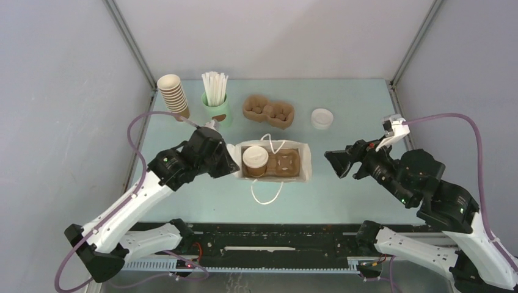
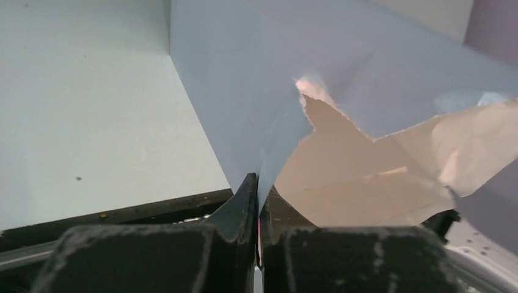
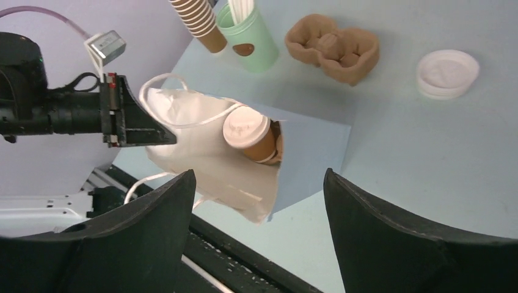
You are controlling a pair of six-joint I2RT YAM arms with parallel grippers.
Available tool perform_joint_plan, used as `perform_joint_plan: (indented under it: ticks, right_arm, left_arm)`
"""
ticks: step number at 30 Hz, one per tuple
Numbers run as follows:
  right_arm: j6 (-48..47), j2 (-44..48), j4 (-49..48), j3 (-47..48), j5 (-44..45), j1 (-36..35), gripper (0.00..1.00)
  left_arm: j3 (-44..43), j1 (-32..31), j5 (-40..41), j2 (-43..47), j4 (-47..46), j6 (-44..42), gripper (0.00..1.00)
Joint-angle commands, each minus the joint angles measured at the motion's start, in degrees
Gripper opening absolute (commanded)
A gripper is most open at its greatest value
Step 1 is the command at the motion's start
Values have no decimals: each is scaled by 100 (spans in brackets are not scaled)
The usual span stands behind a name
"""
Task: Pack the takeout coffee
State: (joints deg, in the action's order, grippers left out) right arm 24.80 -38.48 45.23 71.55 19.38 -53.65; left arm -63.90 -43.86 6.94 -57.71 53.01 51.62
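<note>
Left pincer, centre-left of the top view, is closed on the left rim of the white paper bag. Right pincer, centre-right, has its jaws wide apart, empty and clear of the bag. Takeout coffee stands in the bag's left half, in a pulp carrier, with its long axis upright and white lid uppermost.

Robot test cell in a laboratory.
Plain grey panels in metal framing are enclosing a pale worktop; two white-and-black arms, left and right, are sitting bolted on a black rail, with purple cables looping off them.
</note>
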Motion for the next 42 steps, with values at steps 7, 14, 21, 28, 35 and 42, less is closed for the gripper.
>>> perform_joint_plan:
  ticks: [7,14,21,28,35,42]
  right_arm:
    - [-299,175,293,-293,358,55,86]
    - [-300,384,281,-536,479,56,86]
    - [-313,435,246,-727,486,65,87]
    - [-317,321,47,-827,299,74,88]
    - [-296,238,90,-843,286,83,88]
    - [-349,97,102,-837,298,115,88]
  left_arm:
    - [31,1263,-1753,51,-563,928,11]
    - [-589,1383,-1874,-629,-287,533,35]
    - [-681,1556,-1642,-508,-220,331,71]
    - [-1020,1608,-1211,-334,132,-136,93]
    - [-1749,1608,208,337,494,-1641,100]
    - [-1903,1648,1627,311,-959,-3303,100]
